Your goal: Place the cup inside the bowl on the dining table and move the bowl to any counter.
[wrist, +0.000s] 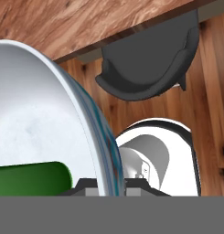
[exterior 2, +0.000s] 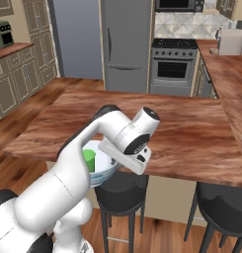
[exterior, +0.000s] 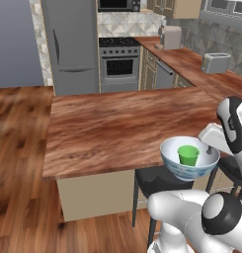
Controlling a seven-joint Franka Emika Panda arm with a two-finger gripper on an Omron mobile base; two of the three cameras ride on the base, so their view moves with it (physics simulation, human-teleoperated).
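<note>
The white bowl (exterior: pixel 184 170) with its blue patterned outside hangs just off the near edge of the dining table (exterior: pixel 117 123), above a dark stool (exterior: pixel 159 179). The green cup (exterior: pixel 188 154) stands upright inside it. My gripper (exterior: pixel 215 152) is shut on the bowl's right rim. In the hand view the bowl's rim (wrist: pixel 102 137) runs down between the fingertips of the gripper (wrist: pixel 105 185), with the cup (wrist: pixel 31 179) in the white hollow to its left. From the right base view the bowl (exterior 2: pixel 105 174) and cup (exterior 2: pixel 88 159) peek out behind the arm.
The counter (exterior: pixel 201 69) runs along the right wall, carrying a toaster (exterior: pixel 215 63) and a coffee machine (exterior: pixel 170 37). The stove (exterior: pixel 119 59) and fridge (exterior: pixel 70 44) stand at the back. A second stool (exterior 2: pixel 223 207) sits at the table's near right.
</note>
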